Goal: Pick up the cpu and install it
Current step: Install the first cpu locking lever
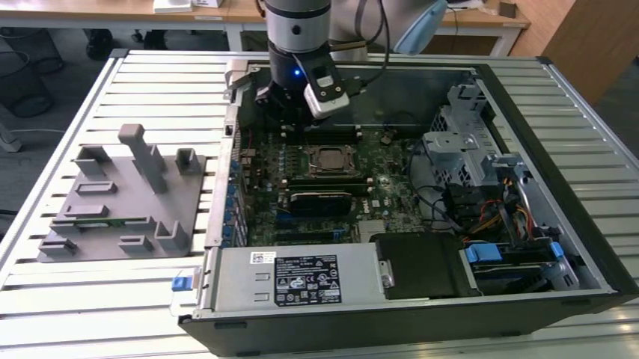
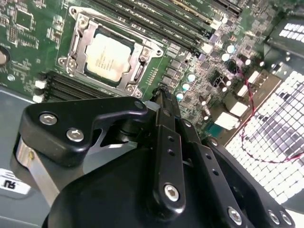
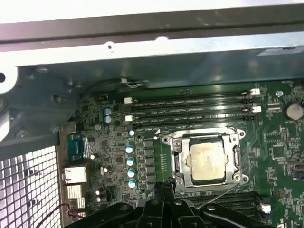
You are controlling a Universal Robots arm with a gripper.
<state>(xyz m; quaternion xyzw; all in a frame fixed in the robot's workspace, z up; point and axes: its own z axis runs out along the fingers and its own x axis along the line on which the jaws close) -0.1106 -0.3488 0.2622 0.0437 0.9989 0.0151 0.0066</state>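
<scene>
Hovering inside the open computer case [image 1: 559,224] on the slatted worktop [image 1: 120,299] in the exterior view, my gripper [image 1: 289,123] hangs over the motherboard [image 1: 299,194], just beyond the cpu [image 1: 328,159] seated in its socket. In the second wrist view my jaws are pressed together, empty, near the cpu [image 2: 110,58]. In the first wrist view the cpu [image 3: 207,161] lies inside the socket frame [image 3: 235,156], beside the memory slots [image 3: 190,107].

cpu [image 2: 110,58] lid: pale dull metal, faint smears, in a bright steel socket frame [image 2: 140,64]. Motherboard [image 3: 280,142]: matt green laminate. Gripper [image 2: 164,109]: matt black metal links, shiny screw heads. Fixture blocks [image 1: 120,198]: matt grey plastic. Table [image 1: 110,299]: ribbed light aluminium.
</scene>
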